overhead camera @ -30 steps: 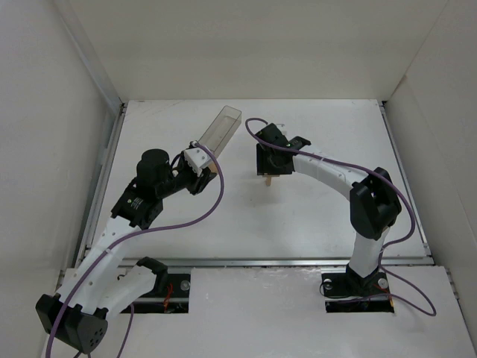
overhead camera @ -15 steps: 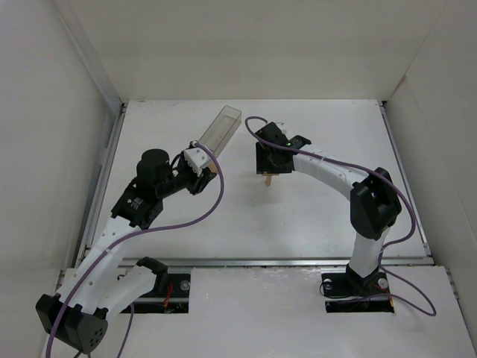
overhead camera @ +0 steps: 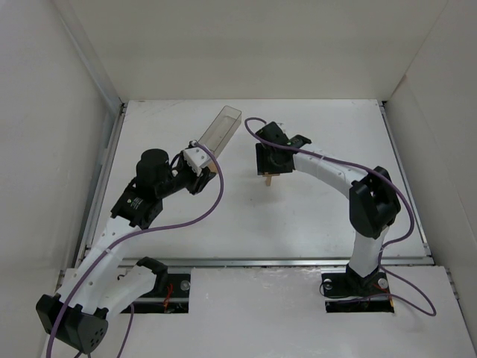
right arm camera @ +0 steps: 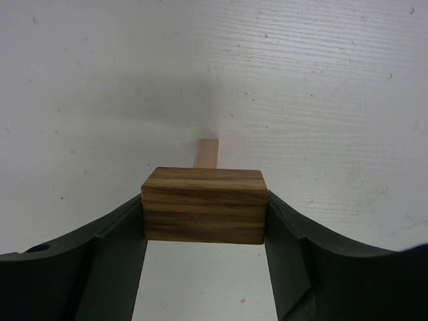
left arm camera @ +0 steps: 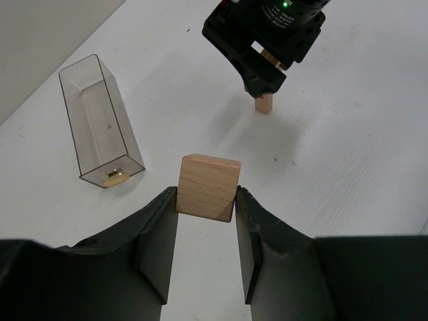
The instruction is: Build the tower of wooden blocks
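My left gripper [overhead camera: 203, 170] [left arm camera: 207, 195] is shut on a light-tan wood block [left arm camera: 208, 186], held above the table left of centre. My right gripper [overhead camera: 268, 164] [right arm camera: 204, 200] is shut on a darker, striped wood block [right arm camera: 204, 205], gripped at both ends. Right under it, a slim light-tan block [right arm camera: 206, 152] stands on the table; it also shows in the top view [overhead camera: 267, 177] and in the left wrist view [left arm camera: 263, 103]. I cannot tell whether the dark block touches it. No taller stack shows.
A clear plastic rectangular box [overhead camera: 221, 128] [left arm camera: 100, 120] lies on its side behind my left gripper, with a small yellowish bit [left arm camera: 114, 176] at its open end. White walls surround the white table [overhead camera: 328, 201]. Purple cables loop off both arms.
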Controlling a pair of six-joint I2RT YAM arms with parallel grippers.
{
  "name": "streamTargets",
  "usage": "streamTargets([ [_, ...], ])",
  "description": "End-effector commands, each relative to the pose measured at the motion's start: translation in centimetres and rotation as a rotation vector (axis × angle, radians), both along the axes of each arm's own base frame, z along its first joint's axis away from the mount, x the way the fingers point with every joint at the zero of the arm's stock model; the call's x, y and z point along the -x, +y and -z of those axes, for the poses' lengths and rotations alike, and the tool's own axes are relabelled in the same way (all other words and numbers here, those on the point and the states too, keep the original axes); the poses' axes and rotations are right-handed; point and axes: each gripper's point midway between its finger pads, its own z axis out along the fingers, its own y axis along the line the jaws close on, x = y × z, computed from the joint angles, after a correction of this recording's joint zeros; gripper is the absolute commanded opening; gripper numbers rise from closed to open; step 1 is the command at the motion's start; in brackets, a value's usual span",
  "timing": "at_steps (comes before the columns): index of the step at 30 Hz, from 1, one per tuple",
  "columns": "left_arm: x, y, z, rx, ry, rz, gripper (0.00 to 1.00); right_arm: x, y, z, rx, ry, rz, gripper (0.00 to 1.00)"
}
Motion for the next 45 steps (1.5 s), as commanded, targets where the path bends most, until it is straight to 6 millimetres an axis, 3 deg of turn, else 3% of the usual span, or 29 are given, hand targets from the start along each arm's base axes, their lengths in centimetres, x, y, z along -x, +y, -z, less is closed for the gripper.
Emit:
streamTargets([
  [1, -0.5, -0.1, -3.1, 0.038, -0.087, 0.001, 0.11, -0.7, 0.3, -0.8, -0.021, -0.023, -0.022, 0.69],
  [4, -0.5, -0.1, -3.1, 0.038, -0.087, 0.001, 0.11, -0.7, 0.3, -0.8, -0.021, -0.023, -0.022, 0.72],
  [10, -0.5, 0.0, -2.9, 0.029, -0.085, 0.003, 0.11, -0.7, 0.5, -0.7, -0.027, -0.019, -0.027, 0.91],
  [15, -0.5, 0.0, -2.9, 0.028, -0.085, 0.003, 0.11, -0.7, 0.7, -1.2, -0.044, -0.029, -0.032, 0.98],
  [17, -0.5, -0.1, -3.3, 0.032, -0.093, 0.003, 0.11, -0.9, 0.9, -2.0, -0.056, -0.045, -0.032, 0.99],
  [21, -0.6, -0.2, -3.2, 0.022, -0.084, 0.015, 0.11, -1.1, 0.8, -5.5, -0.093, -0.112, -0.027, 0.99],
  [22, -0.8, -0.5, -3.9, 0.029, -0.092, 0.025, 0.11, -1.3, 0.4, -7.3, -0.118, -0.148, -0.018, 0.99],
  [27, -1.5, -1.9, -4.8, 0.021, -0.086, 0.099, 0.09, 0.4, -0.7, -10.8, -0.14, -0.175, -0.03, 0.99],
  [31, -3.2, -3.2, -5.1, -0.011, -0.048, 0.144, 0.02, 2.2, -2.3, -15.4, -0.198, -0.258, -0.037, 0.99],
  [32, -3.2, -3.1, -5.9, -0.019, -0.071, 0.15, 0.02, 2.2, -2.7, -15.2, -0.191, -0.25, -0.028, 0.99],
  [33, -3.7, -4.2, -4.8, -0.034, -0.03, 0.191, 0.01, 2.6, -3.8, -16.9, -0.191, -0.296, -0.005, 0.99],
  [35, -3.8, -5.3, -4.0, -0.079, 0.016, 0.243, 0.01, 2.9, -6.3, -17.5, -0.17, -0.308, 0.064, 0.99],
  [36, -4.9, -6.4, -4.0, -0.113, 0.007, 0.276, 0.01, 3.3, -7.4, -18.6, -0.181, -0.334, 0.093, 0.99],
  [38, -4.6, -8.4, -2.9, -0.154, 0.057, 0.347, 0.01, 3.4, -9.9, -18.7, -0.152, -0.347, 0.153, 0.99],
  [39, -5.2, -9.2, -4.2, -0.157, 0.035, 0.362, 0.01, 4.0, -10.8, -19.1, -0.153, -0.355, 0.169, 0.99],
  [40, -5.8, -10.6, -2.4, -0.179, 0.084, 0.398, 0.01, 4.0, -11.7, -19.2, -0.143, -0.365, 0.193, 0.99],
  [43, -7.3, -12.7, -1.0, -0.206, 0.13, 0.43, 0.0, 4.9, -14.5, -18.7, -0.112, -0.359, 0.265, 0.99],
  [45, -7.2, -14.0, -0.1, -0.222, 0.146, 0.462, 0.0, 5.4, -15.9, -18.2, -0.095, -0.354, 0.299, 0.99],
])
